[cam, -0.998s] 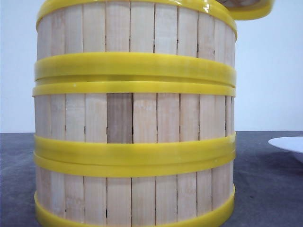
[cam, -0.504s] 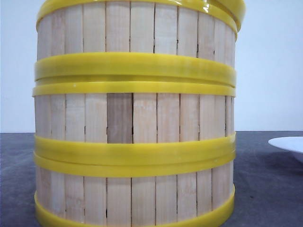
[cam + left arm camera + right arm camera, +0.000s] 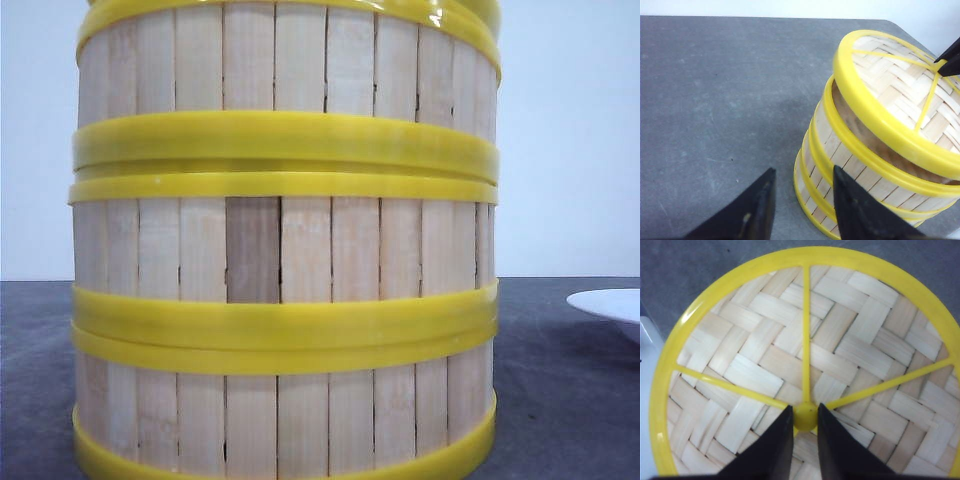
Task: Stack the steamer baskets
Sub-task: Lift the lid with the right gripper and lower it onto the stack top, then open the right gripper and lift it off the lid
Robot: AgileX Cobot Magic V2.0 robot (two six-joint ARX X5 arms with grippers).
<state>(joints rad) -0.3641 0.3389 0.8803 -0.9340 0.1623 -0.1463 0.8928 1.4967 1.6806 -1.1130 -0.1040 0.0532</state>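
A stack of three steamer baskets (image 3: pixel 285 250) with pale slats and yellow rims fills the front view and stands on the grey table. My right gripper (image 3: pixel 805 412) is shut on the yellow centre knob (image 3: pixel 805 417) of a woven round lid (image 3: pixel 805 340) with a yellow rim and spokes. In the left wrist view that lid (image 3: pixel 900 95) sits tilted over the stack (image 3: pixel 840 165), with a gap showing under its near edge, and the right gripper (image 3: pixel 949 59) shows above it. My left gripper (image 3: pixel 804 170) is open and empty, held above the table to the side of the stack.
A white plate (image 3: pixel 610 305) lies on the table to the right of the stack. A white edge (image 3: pixel 646 390) shows beside the lid in the right wrist view. Bare grey table (image 3: pixel 715 100) stretches away on the stack's other side.
In the front view the lid's yellow rim, which stuck out past the stack's upper right a second ago, has moved left and now lies over the stack's top. The stack has not moved.
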